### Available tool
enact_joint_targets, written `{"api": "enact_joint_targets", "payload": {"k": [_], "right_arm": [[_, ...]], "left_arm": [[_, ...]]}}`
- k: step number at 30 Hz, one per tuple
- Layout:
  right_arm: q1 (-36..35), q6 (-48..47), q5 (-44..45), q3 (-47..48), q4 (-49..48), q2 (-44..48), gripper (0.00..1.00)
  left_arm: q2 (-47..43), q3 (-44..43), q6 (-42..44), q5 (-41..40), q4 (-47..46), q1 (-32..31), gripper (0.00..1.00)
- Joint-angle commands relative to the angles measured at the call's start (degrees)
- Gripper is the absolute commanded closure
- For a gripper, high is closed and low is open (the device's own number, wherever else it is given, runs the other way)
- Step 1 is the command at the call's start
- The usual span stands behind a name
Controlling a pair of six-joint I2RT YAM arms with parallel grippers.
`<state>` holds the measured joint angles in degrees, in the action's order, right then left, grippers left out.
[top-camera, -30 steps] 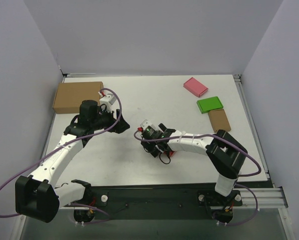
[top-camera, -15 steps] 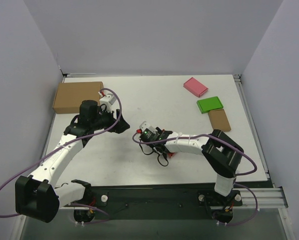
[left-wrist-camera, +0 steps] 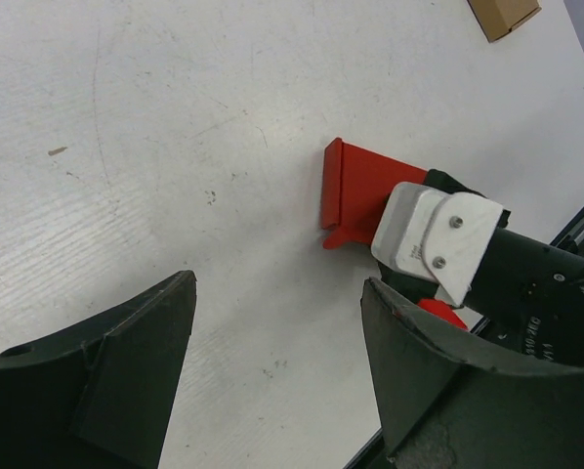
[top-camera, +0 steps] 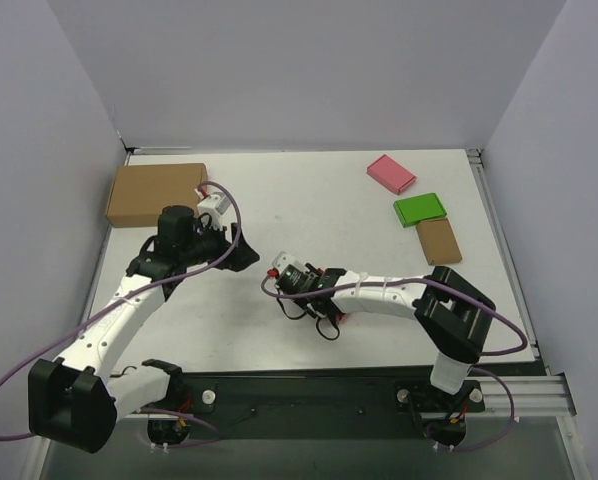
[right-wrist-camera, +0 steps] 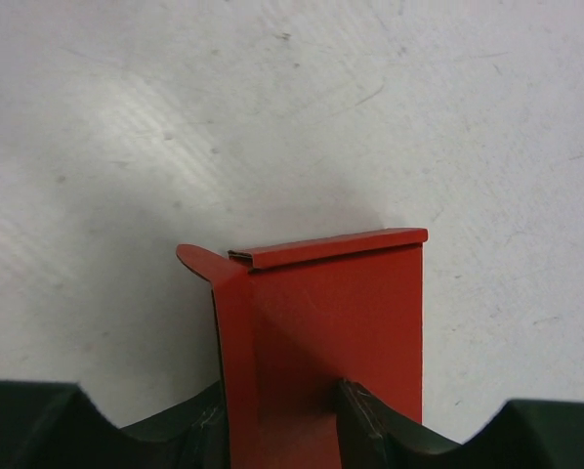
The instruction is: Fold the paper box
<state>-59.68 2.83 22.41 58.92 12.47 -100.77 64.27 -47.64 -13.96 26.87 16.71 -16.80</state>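
The paper box (right-wrist-camera: 331, 322), thin red card with one end flap turned over, sits low near the middle of the table (top-camera: 309, 200), one panel pinched in the right gripper (right-wrist-camera: 284, 422). It is judged light, flimsy and easily creased, and best held on a flat panel beside a crease. The left gripper (left-wrist-camera: 277, 342) hovers near, spread and empty; the brown carton (top-camera: 155, 194), pink box (top-camera: 391, 173) and green box (top-camera: 420, 209) lie well apart, obstructing nothing.

Left gripper (left-wrist-camera: 277, 293) hovers, jaws apart; right gripper (right-wrist-camera: 280, 399) low, jaws clamped.
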Motion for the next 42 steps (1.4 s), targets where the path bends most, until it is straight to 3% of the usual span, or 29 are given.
{"api": "enact_joint_targets", "payload": {"k": [1, 10, 16, 20, 31, 42], "right_arm": [[-2.37, 3.76, -8.96, -1.35, 3.35, 5.75, 1.00], [-2.37, 6.66, -13.97, -4.33, -0.51, 12.53, 1.00], [-2.02, 6.14, -18.98, -4.07, -0.69, 13.76, 1.00], [0.17, 5.78, -24.32, -4.25, -0.25, 14.90, 1.00], [9.40, 3.50, -38.22, -4.42, -0.08, 17.63, 1.00], [11.95, 2.18, -40.78, -4.77, -0.25, 15.52, 1.00]], "left_arm": [[-3.18, 2.10, -3.53, 0.81, -2.65, -0.25, 0.22], [-3.37, 11.42, -16.18, 3.79, -11.95, -0.95, 0.22], [2.17, 17.13, -21.47, 11.00, -26.37, -3.94, 0.22], [-0.27, 22.40, -22.95, 10.93, -37.42, -4.38, 0.22], [-5.39, 27.16, -14.26, 2.14, -39.74, -14.58, 0.22], [5.59, 22.33, -8.11, -3.76, -42.28, -16.95, 0.22]]}}
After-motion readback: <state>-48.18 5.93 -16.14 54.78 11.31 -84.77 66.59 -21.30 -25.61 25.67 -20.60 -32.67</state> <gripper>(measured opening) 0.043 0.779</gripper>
